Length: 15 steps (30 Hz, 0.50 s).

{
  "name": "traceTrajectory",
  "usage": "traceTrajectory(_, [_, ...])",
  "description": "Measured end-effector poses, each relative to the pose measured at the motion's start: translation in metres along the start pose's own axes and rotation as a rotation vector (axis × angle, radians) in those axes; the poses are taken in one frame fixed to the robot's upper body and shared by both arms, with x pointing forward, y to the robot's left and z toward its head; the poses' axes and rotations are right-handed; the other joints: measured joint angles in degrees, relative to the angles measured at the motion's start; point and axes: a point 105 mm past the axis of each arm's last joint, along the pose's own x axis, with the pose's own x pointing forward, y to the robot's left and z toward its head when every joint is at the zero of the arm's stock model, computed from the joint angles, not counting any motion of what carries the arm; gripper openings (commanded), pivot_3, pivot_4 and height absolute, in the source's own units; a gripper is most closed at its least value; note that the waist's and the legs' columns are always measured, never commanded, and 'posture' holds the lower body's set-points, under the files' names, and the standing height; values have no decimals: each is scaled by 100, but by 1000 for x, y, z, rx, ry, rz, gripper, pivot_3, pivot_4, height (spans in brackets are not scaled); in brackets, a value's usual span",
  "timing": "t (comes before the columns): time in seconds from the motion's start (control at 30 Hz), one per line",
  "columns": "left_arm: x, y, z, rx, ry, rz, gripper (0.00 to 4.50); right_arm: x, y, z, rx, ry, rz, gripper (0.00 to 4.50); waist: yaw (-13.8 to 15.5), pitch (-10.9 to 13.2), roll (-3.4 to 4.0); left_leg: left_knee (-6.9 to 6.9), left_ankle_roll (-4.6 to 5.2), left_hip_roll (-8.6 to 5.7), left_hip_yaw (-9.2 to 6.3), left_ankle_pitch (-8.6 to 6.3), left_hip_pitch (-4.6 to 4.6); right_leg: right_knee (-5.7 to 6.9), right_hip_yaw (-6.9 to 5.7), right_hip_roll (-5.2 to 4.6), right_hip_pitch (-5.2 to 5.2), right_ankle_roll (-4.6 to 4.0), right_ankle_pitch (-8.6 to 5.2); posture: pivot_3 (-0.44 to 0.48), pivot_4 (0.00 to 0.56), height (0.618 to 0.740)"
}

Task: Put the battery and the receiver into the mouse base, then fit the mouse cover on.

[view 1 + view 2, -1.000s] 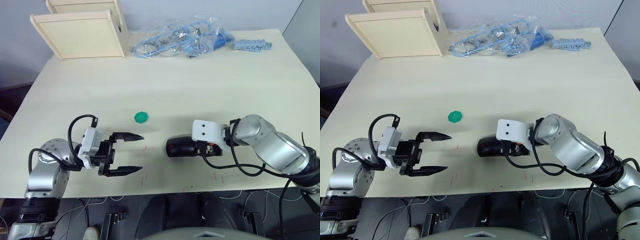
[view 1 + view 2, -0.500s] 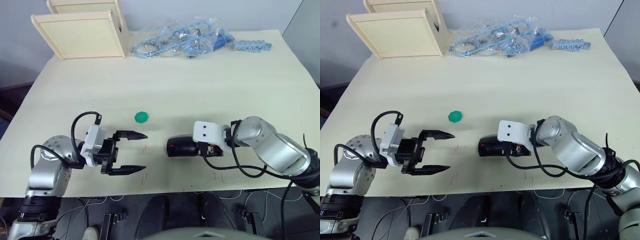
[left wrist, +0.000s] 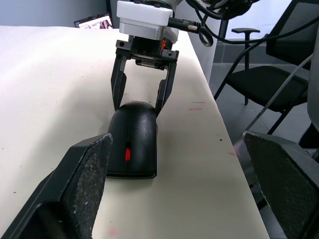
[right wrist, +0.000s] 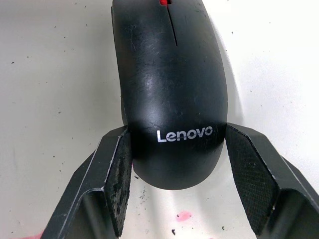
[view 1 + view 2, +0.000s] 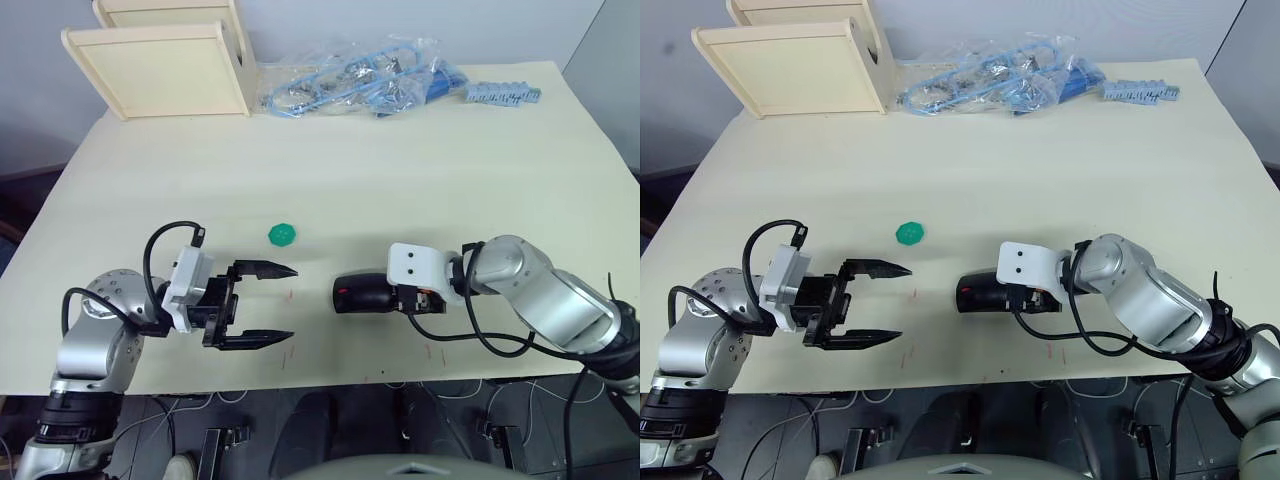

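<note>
Item: mouse (image 5: 362, 296) lying on the counter (image 5: 400, 170), long axis running left-right — I am gripping its rear with the closed right pincer (image 4: 174, 184), left pincer (image 5: 268, 305) gaping nearby, empty.

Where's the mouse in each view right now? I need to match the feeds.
Left eye: mouse near the table's front edge, at the right gripper.
Right eye: same spot.
Left wrist: centre.
Right wrist: centre.
Shared landmark: its red scroll wheel.
</note>
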Motion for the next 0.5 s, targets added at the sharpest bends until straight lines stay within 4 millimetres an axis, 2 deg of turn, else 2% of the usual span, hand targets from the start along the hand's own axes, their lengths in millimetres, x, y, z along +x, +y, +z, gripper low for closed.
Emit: traceTrajectory(0.5, [-3, -4, -6, -9, 0, 0, 4500, 5, -2, 0, -15, -3, 5, 2618, -7, -6, -9, 0, -22, 33, -1, 14, 26, 9, -1, 36, 13, -27, 16, 0, 150, 740])
